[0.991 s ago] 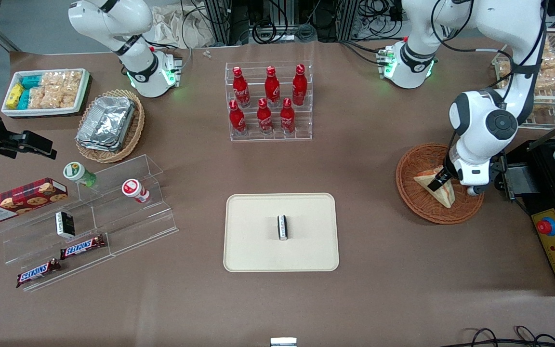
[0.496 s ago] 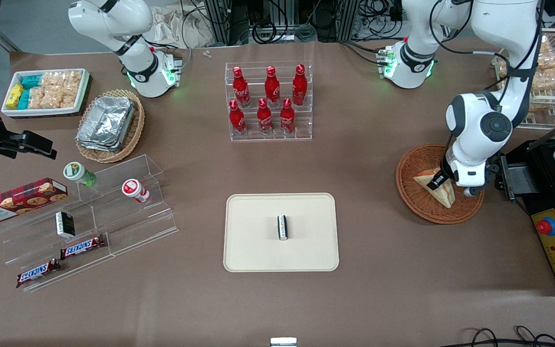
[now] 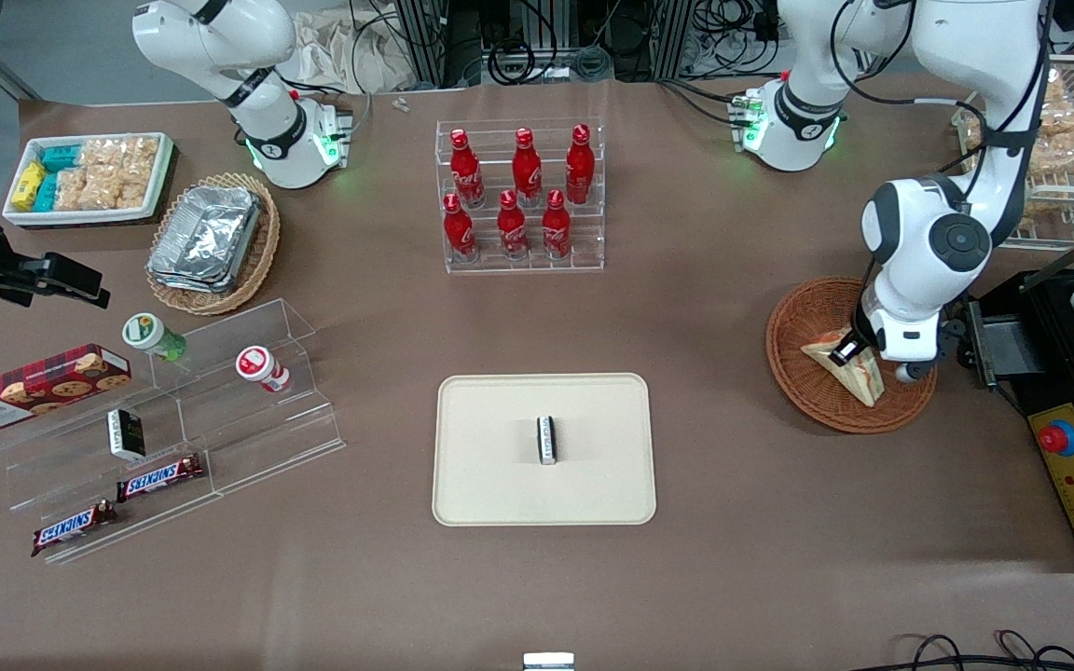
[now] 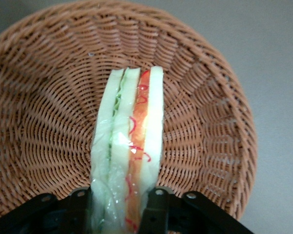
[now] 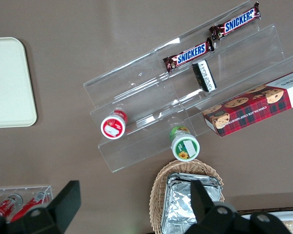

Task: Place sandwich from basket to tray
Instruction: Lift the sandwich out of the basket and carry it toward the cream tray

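The sandwich, a clear-wrapped wedge with red, orange and green layers, stands on edge in the reddish-brown wicker basket toward the working arm's end of the table. My gripper is down in the basket and shut on the sandwich's thick end, one black finger pressed against each bread face. The beige tray lies on the table's middle, nearer the front camera than the bottle rack. A small black-and-white packet rests on it.
A clear rack of red bottles stands farther from the camera than the tray. A black machine sits beside the basket at the table's end. Toward the parked arm's end are an acrylic snack stand, a tan basket of foil containers and a white bin.
The arm's wrist has stayed at about the same height and the gripper has shifted slightly over the basket, still holding the sandwich, which has tilted a bit. Nothing else moved.
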Motion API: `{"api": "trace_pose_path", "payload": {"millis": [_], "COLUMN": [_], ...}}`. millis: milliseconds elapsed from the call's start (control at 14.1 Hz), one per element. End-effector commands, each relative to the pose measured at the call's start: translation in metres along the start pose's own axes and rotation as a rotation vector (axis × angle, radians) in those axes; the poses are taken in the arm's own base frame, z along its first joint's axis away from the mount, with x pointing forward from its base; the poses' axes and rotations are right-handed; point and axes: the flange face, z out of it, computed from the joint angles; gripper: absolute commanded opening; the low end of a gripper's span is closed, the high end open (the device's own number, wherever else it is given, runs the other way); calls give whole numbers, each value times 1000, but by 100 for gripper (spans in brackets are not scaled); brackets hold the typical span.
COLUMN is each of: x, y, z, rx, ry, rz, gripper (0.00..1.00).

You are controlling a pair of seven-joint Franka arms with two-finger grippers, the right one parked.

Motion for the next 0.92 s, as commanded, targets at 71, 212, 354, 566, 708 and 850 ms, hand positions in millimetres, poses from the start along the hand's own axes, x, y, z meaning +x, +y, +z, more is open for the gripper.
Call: {"api": "trace_pose_path", "payload": {"millis": [71,212,354,566,708,850], "x": [24,49,62,57,30,-18], "y": [14,30,51,104,161,220], "z": [-88,-148,-198,-246,-258,-241], "rx": [-9,30,41,50,69,69], "ry": [-69,-139,-142,-121,-115,-132], "rz": [146,256,380,512,602,705], "gripper": [0,0,0,0,0,0]}}
